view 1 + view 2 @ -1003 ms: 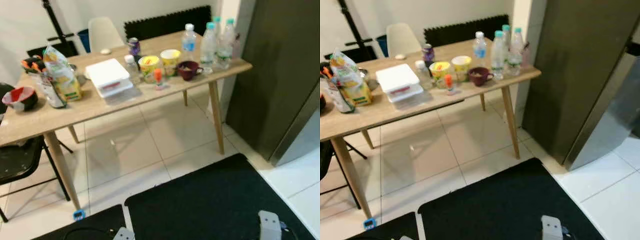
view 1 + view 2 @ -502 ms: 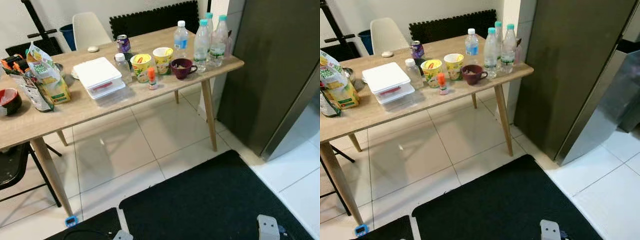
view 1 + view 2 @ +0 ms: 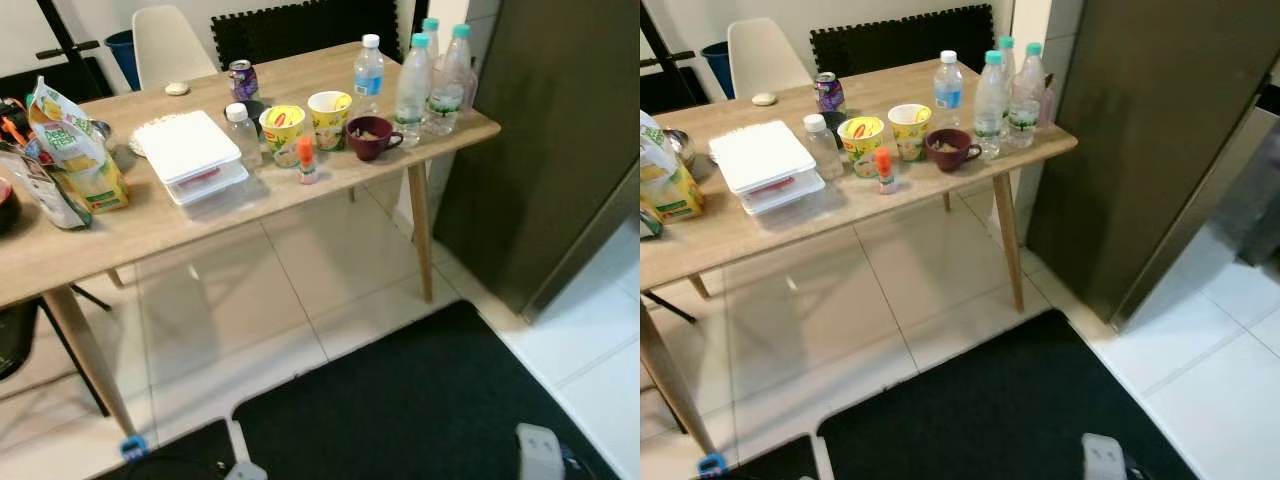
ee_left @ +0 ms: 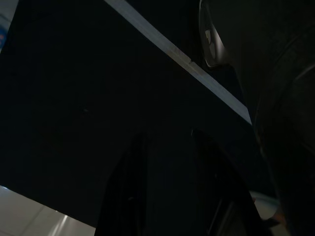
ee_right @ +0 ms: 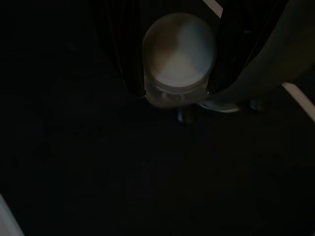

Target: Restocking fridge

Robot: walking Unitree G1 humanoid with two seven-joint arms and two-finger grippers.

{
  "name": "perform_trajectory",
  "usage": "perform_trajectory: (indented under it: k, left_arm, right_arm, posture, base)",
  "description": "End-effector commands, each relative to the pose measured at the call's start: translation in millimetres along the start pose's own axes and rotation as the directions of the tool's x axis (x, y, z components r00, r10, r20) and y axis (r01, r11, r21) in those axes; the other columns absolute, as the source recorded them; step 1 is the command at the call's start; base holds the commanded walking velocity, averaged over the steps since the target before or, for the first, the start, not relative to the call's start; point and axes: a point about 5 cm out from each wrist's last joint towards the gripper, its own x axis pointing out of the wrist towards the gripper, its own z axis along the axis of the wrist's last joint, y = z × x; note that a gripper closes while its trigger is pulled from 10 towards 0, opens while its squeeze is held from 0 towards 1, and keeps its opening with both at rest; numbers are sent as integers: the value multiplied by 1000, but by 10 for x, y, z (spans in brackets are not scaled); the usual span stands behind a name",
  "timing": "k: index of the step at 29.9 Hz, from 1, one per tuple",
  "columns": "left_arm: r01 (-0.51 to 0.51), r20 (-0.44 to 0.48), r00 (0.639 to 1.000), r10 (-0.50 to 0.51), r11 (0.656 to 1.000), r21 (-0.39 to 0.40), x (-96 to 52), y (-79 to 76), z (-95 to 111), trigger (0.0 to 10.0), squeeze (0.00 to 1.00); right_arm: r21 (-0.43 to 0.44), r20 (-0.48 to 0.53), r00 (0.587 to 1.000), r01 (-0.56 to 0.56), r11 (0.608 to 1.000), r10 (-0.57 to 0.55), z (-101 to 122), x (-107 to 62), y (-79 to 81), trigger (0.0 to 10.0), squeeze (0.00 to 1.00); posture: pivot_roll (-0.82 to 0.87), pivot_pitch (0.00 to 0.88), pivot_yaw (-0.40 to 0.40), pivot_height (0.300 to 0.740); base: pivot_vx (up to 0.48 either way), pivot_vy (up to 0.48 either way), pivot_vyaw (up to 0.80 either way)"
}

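The right gripper [image 5: 179, 54] was clamped on a white-capped bottle [image 5: 178, 61]; whether the left gripper [image 4: 167, 187] was apart or together could not be told. More water bottles [image 3: 412, 78] crowded the wooden table's [image 3: 170, 225] corner just beside the dark fridge [image 3: 560, 130], with bare tile floor [image 3: 290, 290] and a black mat [image 3: 400, 400] in front.

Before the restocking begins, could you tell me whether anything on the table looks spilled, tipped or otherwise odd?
Nothing stands out. The water bottles, two yellow cups, maroon mug and purple can all stand upright on the wooden table, and no spill is visible.
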Motion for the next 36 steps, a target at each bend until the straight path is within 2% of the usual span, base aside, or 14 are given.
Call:
perform_trajectory:
  k: [1,6,20,26,30,36]
  left_arm:
    - [-32,209,977,32,999,0,-35,99,557,10000,0]
    - [-30,206,978,29,1000,0,-33,93,540,10000,0]
    - [-28,208,978,28,1000,-1,-34,96,543,10000,0]
    - [-35,210,977,35,999,-2,-35,102,544,10000,0]
    - [-36,219,975,43,999,-32,-38,115,550,10000,0]
    - [-22,218,976,28,999,-33,-37,104,544,10000,0]
  right_arm:
    - [-1,-19,1000,16,1000,-16,-61,-15,-46,10000,0]
    - [6,-25,1000,15,1000,-14,-77,-16,-40,10000,0]
    - [33,-17,1000,15,999,-15,-67,-11,-21,10000,0]
    - [24,-12,1000,13,1000,-13,-61,-10,-11,10000,0]
    - [22,-13,1000,11,1000,-11,-68,-11,-7,10000,0]
    - [22,-14,1000,10,1000,-9,-78,-12,-2,10000,0]
  posture:
    - [-64,0,9,740]
    - [-64,0,12,740]
    - [-65,0,15,740]
    - [-64,0,15,740]
    - [-63,0,16,740]
    - [-64,0,18,740]
  base:
    - [356,0,0]
    - [362,0,0]
    - [365,0,-779]
    - [352,0,0]
    - [0,0,0]
    - [0,0,0]
